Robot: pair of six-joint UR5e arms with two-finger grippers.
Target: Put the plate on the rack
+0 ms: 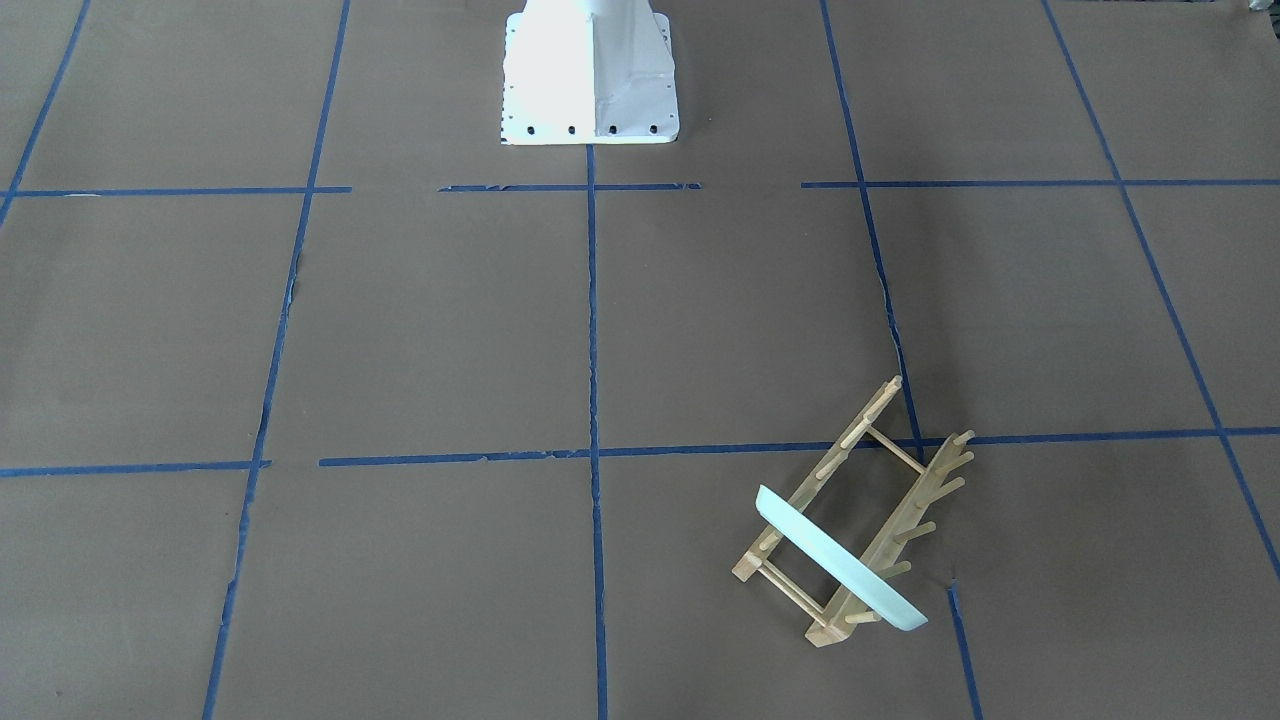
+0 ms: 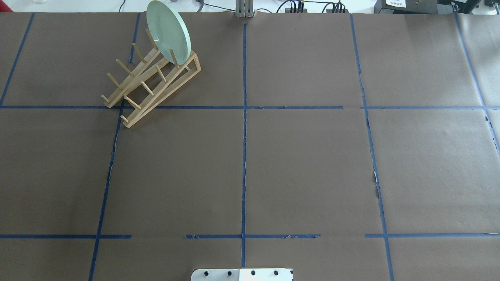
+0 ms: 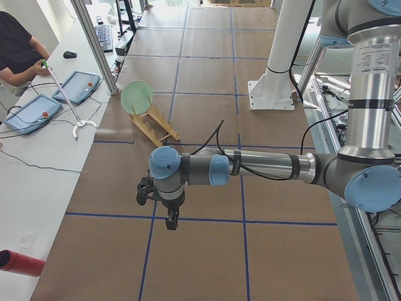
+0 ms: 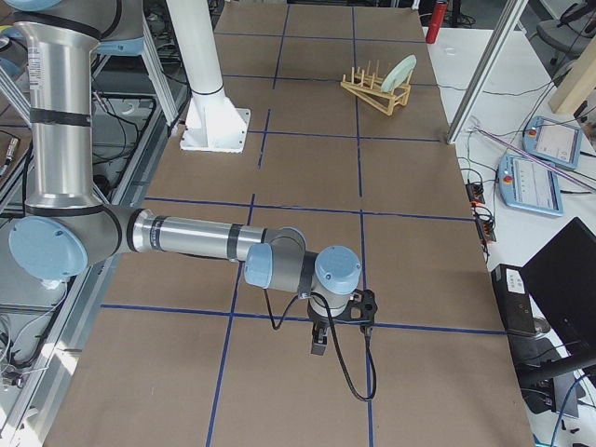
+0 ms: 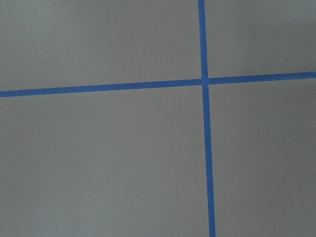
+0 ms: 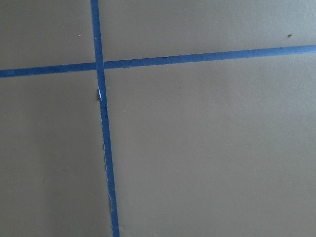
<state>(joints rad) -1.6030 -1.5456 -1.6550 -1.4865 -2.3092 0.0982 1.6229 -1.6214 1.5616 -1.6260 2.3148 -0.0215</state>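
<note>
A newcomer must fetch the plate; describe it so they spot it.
On the brown table with blue tape lines, find the wooden rack at the far side on the robot's left. The plate stands on edge at its far end, the only round, green thing.

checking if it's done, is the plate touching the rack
Touching. The overhead exterior view shows the plate standing on edge between pegs of the rack.

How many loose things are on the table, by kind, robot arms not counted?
plate: 1
rack: 1
Total: 2
</note>
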